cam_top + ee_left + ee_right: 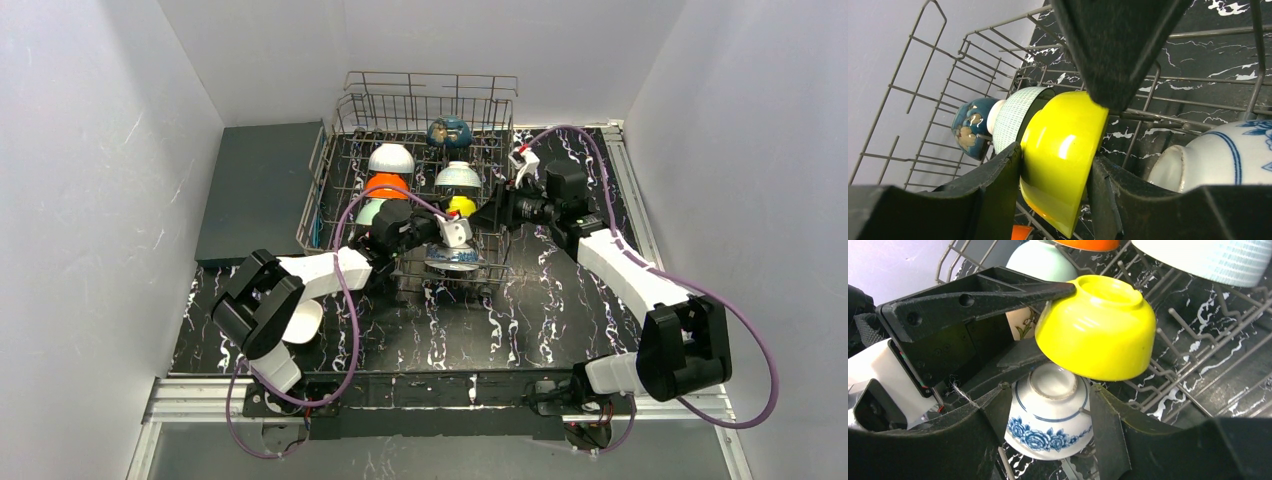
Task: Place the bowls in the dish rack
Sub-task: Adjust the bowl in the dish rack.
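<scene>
Left hand (1055, 157) grips yellow bowl (1064, 131), unclear overhead.

Left wrist: orange bowl (1022, 233) only a sliver at btm edge; blue-and-white bowl (1220, 155) partly beyond rt edge.

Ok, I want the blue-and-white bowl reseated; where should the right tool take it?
Probably across its raised foot ring, from above: the blue-and-white bowl stands on its edge, mouth facing front, foot facing back, rim low among the dish rack wires. The yellow bowl hangs close by, so mind that.

White walls (100, 150); black marbled tabletop (560, 320); grey slab (260, 190) far-left.
</scene>
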You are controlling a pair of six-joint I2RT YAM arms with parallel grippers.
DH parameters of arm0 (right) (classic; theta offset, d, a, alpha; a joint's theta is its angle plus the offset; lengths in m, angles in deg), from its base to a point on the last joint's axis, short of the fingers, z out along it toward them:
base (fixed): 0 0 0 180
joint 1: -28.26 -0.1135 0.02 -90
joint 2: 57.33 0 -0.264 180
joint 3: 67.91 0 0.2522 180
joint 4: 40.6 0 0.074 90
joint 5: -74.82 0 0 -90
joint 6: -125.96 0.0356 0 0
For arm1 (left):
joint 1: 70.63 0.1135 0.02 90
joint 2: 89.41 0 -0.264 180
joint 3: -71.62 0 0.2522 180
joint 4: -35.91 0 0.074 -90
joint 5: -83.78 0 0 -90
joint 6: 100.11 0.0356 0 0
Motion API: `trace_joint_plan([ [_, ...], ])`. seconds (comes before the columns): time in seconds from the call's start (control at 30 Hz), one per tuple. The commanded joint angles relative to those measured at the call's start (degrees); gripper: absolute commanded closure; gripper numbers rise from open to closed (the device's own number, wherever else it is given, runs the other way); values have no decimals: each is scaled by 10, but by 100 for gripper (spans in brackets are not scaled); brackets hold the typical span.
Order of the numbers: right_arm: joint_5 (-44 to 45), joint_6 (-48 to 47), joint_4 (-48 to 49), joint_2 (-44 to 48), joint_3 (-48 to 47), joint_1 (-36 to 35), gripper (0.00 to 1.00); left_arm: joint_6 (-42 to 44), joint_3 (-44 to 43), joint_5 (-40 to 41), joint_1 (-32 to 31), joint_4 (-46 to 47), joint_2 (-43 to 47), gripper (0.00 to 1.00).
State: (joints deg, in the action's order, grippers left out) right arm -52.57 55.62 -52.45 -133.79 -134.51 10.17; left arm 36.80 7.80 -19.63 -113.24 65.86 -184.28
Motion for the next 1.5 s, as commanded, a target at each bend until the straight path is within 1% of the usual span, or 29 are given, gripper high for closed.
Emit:
trace_joint_plan([
  [0.0,20,-10,26,-15,-47,-15,35,-13,-35,-37,-5,-11,9,63],
  [0.13,38,-16,20,-36,-69,-19,41,-24,-52,-47,-5,-14,-13,69],
  [0.3,66,-32,-2,-64,-94,-29,43,-42,-67,-57,-4,-22,-34,72],
  [0.47,87,-52,-45,-87,-107,-34,50,-54,-64,-76,-3,-31,-40,74],
  [0.63,105,-64,-60,-91,-101,-44,51,-63,-45,-84,-3,-33,-26,75],
  [0.7,111,-71,-69,-93,-102,-52,51,-67,-35,-90,-3,-33,-14,72],
  [0.77,118,-76,-79,-98,-103,-58,51,-74,-24,-99,-3,-34,-1,68],
  [0.87,129,-79,-84,-99,-99,-66,50,-85,-11,-105,-2,-40,23,54],
  [1.0,145,-80,-87,-102,-93,-73,50,-99,0,-108,-3,-51,54,45],
  [1.07,148,-80,-89,-105,-93,-76,50,-103,2,-109,-3,-58,65,44],
  [1.2,160,-80,-90,-108,-94,-79,50,-110,4,-97,-3,-66,83,49],
  [1.3,171,-80,-94,-110,-99,-80,50,-110,6,-87,-3,-73,93,51],
  [1.43,185,-81,-100,-115,-107,-81,50,-110,5,-69,-3,-79,96,51],
  [1.47,188,-81,-103,-116,-108,-81,50,-112,5,-64,-3,-79,98,50],
])
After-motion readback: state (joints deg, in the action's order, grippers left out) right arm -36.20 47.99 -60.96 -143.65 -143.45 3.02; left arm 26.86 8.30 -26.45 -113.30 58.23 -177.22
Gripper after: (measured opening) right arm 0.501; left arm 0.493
